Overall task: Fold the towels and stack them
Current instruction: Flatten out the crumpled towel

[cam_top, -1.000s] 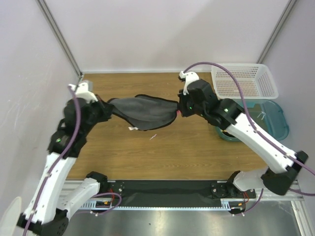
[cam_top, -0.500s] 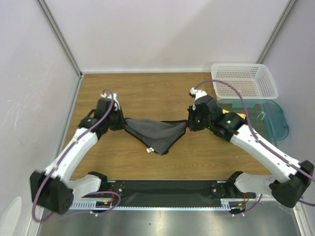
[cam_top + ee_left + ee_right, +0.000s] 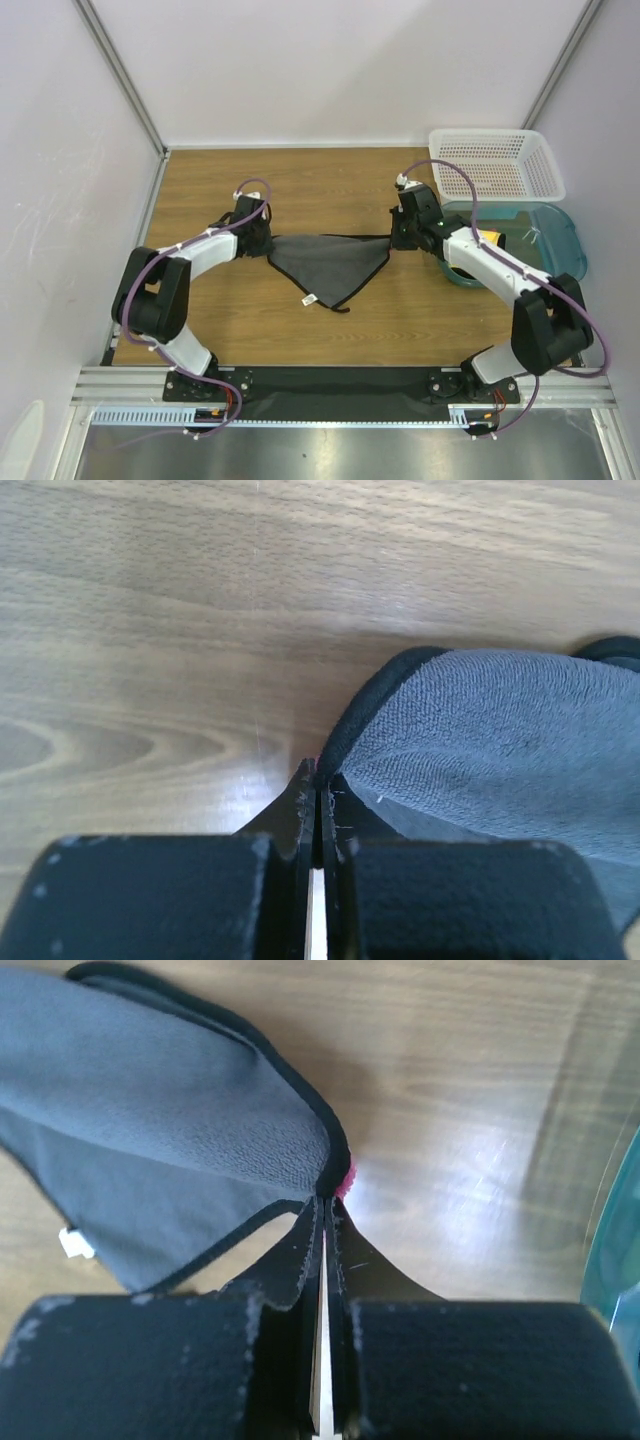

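the wooden desk (image 3: 300,180) fills the middle of the top view; its right edge is hidden under a white mesh basket (image 3: 548,170) and a clear teal tub (image 3: 562,240), and the right arm crosses over the tub's near left part, so what sits there cannot be made out

a dark grey towel (image 3: 335,260) lies mid-desk, its far edge drawn straight between the two arms, the rest narrowing to a point toward the near edge; the pinched right corner is held off the wood, whether the left one touches it cannot be told

the left fingers (image 3: 264,240) are closed to a hairline gap on the towel's left corner; the left wrist view shows the black hem caught at their tips (image 3: 303,798), with most of the cloth cut off at the right of that view

the right fingers (image 3: 394,238) are pressed together the same way on the right corner (image 3: 300,1250), a fold of cloth curling over them; a small pink spot just behind the tips is too small to identify

a white tag (image 3: 309,298) sits on the towel's near left edge, its print unreadable
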`<action>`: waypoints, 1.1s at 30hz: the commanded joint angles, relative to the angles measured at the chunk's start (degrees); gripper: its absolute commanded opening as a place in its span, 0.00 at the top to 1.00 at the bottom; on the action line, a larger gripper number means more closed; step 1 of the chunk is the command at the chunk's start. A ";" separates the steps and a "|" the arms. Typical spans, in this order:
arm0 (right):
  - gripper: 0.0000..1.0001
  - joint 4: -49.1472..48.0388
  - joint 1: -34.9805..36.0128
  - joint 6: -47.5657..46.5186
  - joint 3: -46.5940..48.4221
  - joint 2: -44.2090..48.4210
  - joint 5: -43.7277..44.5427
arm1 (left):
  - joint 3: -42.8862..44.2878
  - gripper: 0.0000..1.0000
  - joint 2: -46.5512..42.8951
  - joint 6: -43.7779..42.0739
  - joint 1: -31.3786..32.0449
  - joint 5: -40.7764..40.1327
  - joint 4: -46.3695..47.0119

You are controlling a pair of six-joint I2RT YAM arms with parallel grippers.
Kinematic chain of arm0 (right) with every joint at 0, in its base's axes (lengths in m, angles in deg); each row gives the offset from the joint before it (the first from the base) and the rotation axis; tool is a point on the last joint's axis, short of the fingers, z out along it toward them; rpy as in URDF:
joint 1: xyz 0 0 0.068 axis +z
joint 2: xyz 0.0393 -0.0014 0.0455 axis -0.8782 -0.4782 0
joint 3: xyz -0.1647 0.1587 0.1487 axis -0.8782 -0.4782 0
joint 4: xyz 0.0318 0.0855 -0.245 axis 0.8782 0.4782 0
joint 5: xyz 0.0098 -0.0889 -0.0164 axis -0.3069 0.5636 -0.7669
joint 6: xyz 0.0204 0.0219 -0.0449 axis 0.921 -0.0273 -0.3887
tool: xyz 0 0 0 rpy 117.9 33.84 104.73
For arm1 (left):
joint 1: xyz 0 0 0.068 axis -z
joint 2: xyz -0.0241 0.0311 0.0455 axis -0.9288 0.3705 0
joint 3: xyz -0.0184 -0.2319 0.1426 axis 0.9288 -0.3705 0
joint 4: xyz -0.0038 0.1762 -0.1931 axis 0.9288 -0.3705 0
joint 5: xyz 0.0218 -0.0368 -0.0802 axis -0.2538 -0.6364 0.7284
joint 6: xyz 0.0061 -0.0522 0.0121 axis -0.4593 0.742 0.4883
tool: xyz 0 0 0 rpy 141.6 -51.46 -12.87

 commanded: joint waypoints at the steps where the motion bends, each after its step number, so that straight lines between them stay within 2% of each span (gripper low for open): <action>1: 1.00 -5.57 -1.01 -1.52 0.42 -3.55 -2.36 | 2.86 1.00 1.20 -2.67 -0.29 -2.16 5.32; 4: 1.00 -5.39 -1.01 -0.47 -0.64 -6.54 -6.57 | 3.91 0.99 3.40 -4.08 -0.29 -2.78 5.67; 6: 1.00 -4.78 -1.01 0.59 -1.08 -7.96 -7.28 | 5.83 0.94 5.07 -4.26 -0.29 -2.95 5.06; 9: 1.00 -4.34 -0.92 1.47 -1.43 -9.19 -8.25 | 8.12 0.64 6.40 -5.05 -0.12 -0.94 3.31; 10: 1.00 -4.16 -0.66 1.73 -1.34 -9.46 -8.52 | 8.22 0.43 5.00 -4.96 0.06 -0.49 2.78; 13: 1.00 -2.68 0.22 3.22 -0.90 -9.72 -8.87 | 6.47 0.07 -0.52 -4.61 1.72 -1.19 2.34; 17: 1.00 -2.67 3.03 5.34 -1.52 -9.90 -11.59 | 5.50 0.04 -7.73 -3.73 4.10 -3.38 -1.17; 20: 1.00 -2.67 7.86 5.16 -1.69 -10.69 -10.81 | 3.92 0.04 -12.22 -1.63 7.61 -6.20 -3.20; 24: 1.00 -5.38 10.85 6.56 -3.97 -10.78 -14.04 | -2.49 0.07 -20.30 1.98 12.79 -4.98 -1.45; 27: 1.00 -9.86 12.44 7.88 -6.61 -9.29 -19.23 | -7.57 0.09 -23.12 5.05 15.52 -4.62 -0.04; 32: 1.00 -7.51 17.53 7.10 -7.23 -6.74 -20.38 | -15.32 0.14 -25.95 9.63 17.64 -4.80 2.41; 33: 0.84 -7.07 17.80 7.01 -7.49 -6.30 -20.64 | -16.03 0.16 -26.21 9.72 18.34 -4.80 3.03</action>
